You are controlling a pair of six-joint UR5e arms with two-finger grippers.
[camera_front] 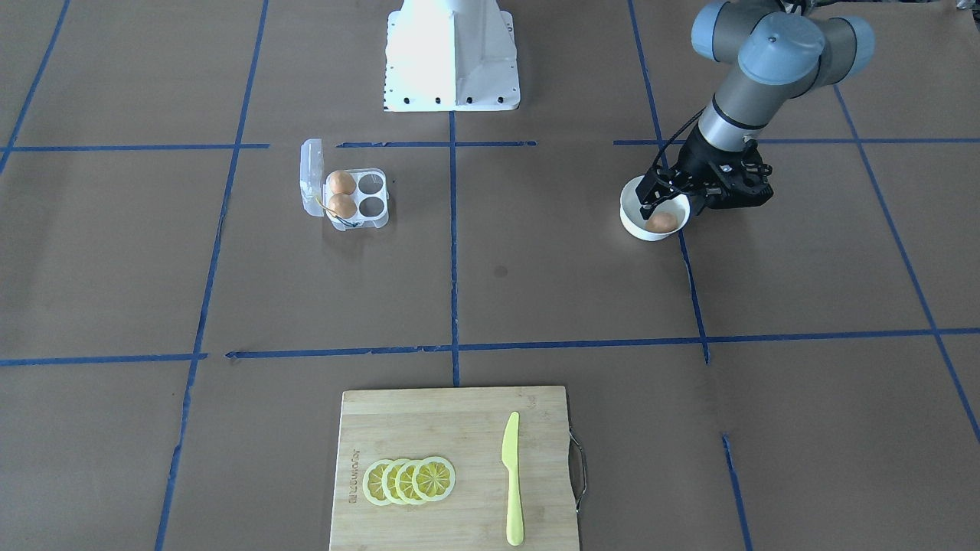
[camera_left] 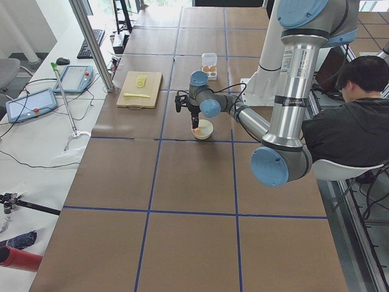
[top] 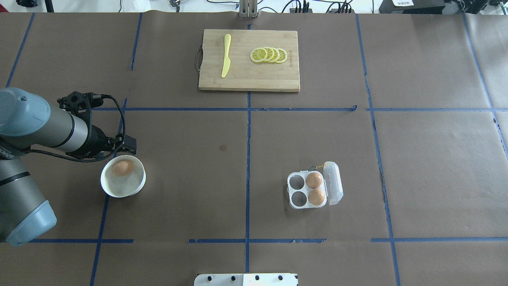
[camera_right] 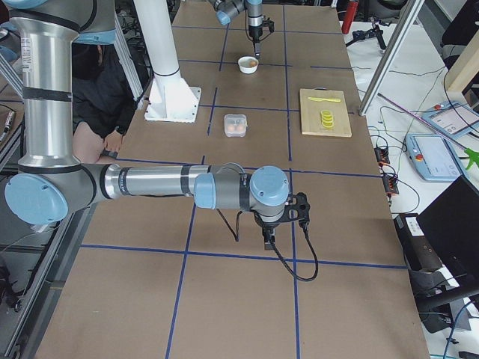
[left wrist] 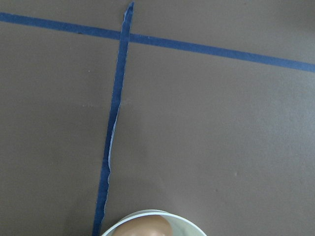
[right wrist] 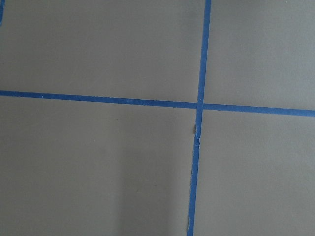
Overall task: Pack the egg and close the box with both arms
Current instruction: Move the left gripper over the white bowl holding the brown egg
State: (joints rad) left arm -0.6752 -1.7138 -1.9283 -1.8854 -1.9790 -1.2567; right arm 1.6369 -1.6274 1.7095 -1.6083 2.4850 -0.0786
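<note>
Left arm [top: 43,129]: reaches in from the left edge of the overhead view, wrist bent down over the bowl.
Left pincer [top: 127,146]: hangs above the white bowl [top: 106,186], tips pointing down. Grasps nothing. The jaws are spread wide.
Egg [top: 122,167]: lies loose inside the bowl, toward its far side, on the left part of the bench [top: 190,178]. Shows at the bottom edge of the left wrist view, with bare bench and blue tape beyond.
Cutting board [top: 246,81]: wooden, at the far middle of the bench, well apart from bowl and box.
Knife [top: 226,55]: yellow-green, flat on the left part of the board.
Lemon slices [top: 269,55]: four, overlapping in a row, on the right part of the board.
Box [top: 298,197]: right of the centre tape line, on the robot's side of the bench, well apart from the bowl.
Lid [top: 333,183]: open, folded out on the box's right side.
Two eggs [top: 314,180]: fill the two cells next to the lid; the two cells away from the lid are empty.
Right arm [camera_right: 150,182]: seen only in the right side view, stretched low over bare bench, far from the box.
Right pincer [camera_right: 268,241]: points down near a tape crossing, with nothing near it. Cannot tell whether released or clenched.
</note>
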